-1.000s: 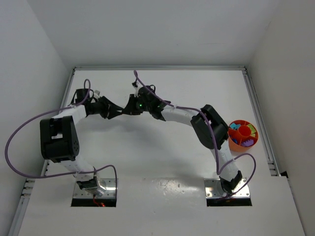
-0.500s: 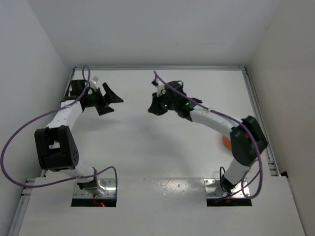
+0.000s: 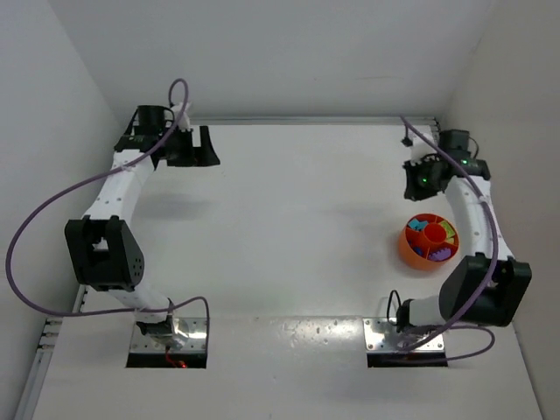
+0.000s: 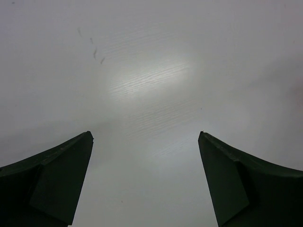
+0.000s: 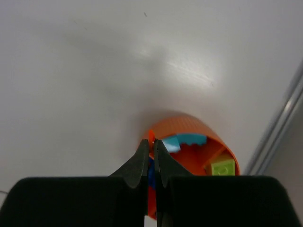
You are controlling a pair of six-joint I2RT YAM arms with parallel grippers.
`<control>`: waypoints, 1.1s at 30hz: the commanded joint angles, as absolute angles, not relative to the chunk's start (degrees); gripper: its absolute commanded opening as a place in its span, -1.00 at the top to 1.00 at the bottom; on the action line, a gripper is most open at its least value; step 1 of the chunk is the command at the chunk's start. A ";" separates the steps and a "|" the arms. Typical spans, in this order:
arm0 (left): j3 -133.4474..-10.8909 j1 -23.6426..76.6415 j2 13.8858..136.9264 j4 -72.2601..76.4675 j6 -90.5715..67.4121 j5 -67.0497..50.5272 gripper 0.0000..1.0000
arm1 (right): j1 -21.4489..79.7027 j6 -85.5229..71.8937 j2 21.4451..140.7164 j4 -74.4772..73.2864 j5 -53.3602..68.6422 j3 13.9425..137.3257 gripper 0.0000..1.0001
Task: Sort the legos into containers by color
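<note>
The round orange bowl (image 3: pixel 405 251) with its divided containers stands at the right, and several legos lie in it: teal (image 3: pixel 435 234), yellow-green (image 3: pixel 449 231), purple (image 3: pixel 442 255). My right gripper (image 3: pixel 409 181) hovers just behind the bowl. In the right wrist view this gripper (image 5: pixel 152 142) is shut, with a thin orange lego sliver (image 5: pixel 151 135) pinched at its tips and some blue lower in the slit. Past it the bowl (image 5: pixel 189 124) shows a teal brick (image 5: pixel 187 140) and a yellow-green brick (image 5: pixel 222 167). My left gripper (image 3: pixel 199 147) is open at the far left corner, and in its own view it (image 4: pixel 145 135) holds nothing.
A metal rail (image 3: pixel 459 201) runs along the table's right edge, close to the bowl and the right arm. White walls close the table in at the back and sides. Both arm bases (image 3: pixel 166 337) sit at the near edge.
The two grippers met at the table's middle. My left gripper opened and swung back to the far left corner. My right gripper stayed shut and travelled right to the bowl.
</note>
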State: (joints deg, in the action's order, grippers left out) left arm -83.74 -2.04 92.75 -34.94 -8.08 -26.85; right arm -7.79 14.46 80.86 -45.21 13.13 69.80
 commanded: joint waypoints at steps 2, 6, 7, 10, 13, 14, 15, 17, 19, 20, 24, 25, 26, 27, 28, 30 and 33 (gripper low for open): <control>-84.12 2.63 88.25 -37.79 3.07 -24.52 -0.99 | -19.65 31.42 77.96 -62.62 18.53 73.91 1.00; -83.32 4.74 89.03 -38.06 3.60 -21.97 -0.99 | -28.20 39.19 82.43 -72.67 21.97 80.05 1.00; -83.32 4.75 89.82 -38.67 3.60 -21.97 -0.99 | -29.34 40.42 84.44 -74.25 22.93 80.94 1.00; -81.83 4.75 90.35 -38.67 2.99 -23.64 -0.99 | -31.82 45.17 86.83 -80.06 23.99 83.50 1.00; -81.83 4.75 90.35 -38.67 2.99 -23.64 -0.99 | -32.34 47.71 87.54 -80.60 22.69 82.27 1.00; -81.83 4.75 90.96 -38.67 2.99 -23.12 -0.99 | -32.34 48.51 86.93 -80.60 22.68 81.40 1.00; -81.83 4.75 90.97 -38.67 2.21 -23.12 -0.99 | -32.34 49.73 86.40 -80.60 21.98 79.65 1.00; -82.35 4.75 91.67 -38.67 2.20 -23.12 -0.99 | -32.34 50.27 85.87 -80.60 21.45 76.83 1.00; -82.35 4.75 92.20 -38.67 1.59 -23.64 -0.99 | -31.29 51.59 85.17 -80.60 20.65 74.20 1.00; -82.35 4.75 92.20 -38.67 1.58 -23.64 -0.99 | -31.29 51.59 84.47 -79.81 20.65 73.57 1.00; -82.88 4.75 92.72 -38.67 1.58 -24.26 -0.99 | -31.29 50.54 84.46 -77.61 18.99 72.51 1.00; -82.88 4.75 92.72 -38.67 1.06 -24.26 -0.99 | -31.29 50.02 84.46 -75.87 18.98 72.51 1.00; -82.88 4.75 92.72 -38.67 1.05 -24.26 -0.99 | -31.29 48.97 84.46 -74.89 18.46 72.51 1.00; -82.88 4.75 92.72 -38.67 1.05 -24.26 -0.99 | -31.29 48.09 84.46 -73.66 17.94 72.51 1.00; -82.88 4.75 93.25 -38.67 1.05 -24.26 -0.99 | -31.29 46.51 84.98 -71.74 17.93 72.51 1.00; -82.88 4.75 93.25 -38.67 1.05 -24.26 -0.99 | -31.29 45.36 86.30 -70.67 17.93 73.21 1.00; -82.88 4.75 93.25 -38.67 1.05 -23.64 -0.99 | -31.29 43.51 86.92 -69.17 17.93 74.00 1.00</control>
State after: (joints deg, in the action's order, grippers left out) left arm -81.78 4.56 92.99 -39.18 1.21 -23.18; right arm -31.53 45.69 86.61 -72.10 17.98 72.34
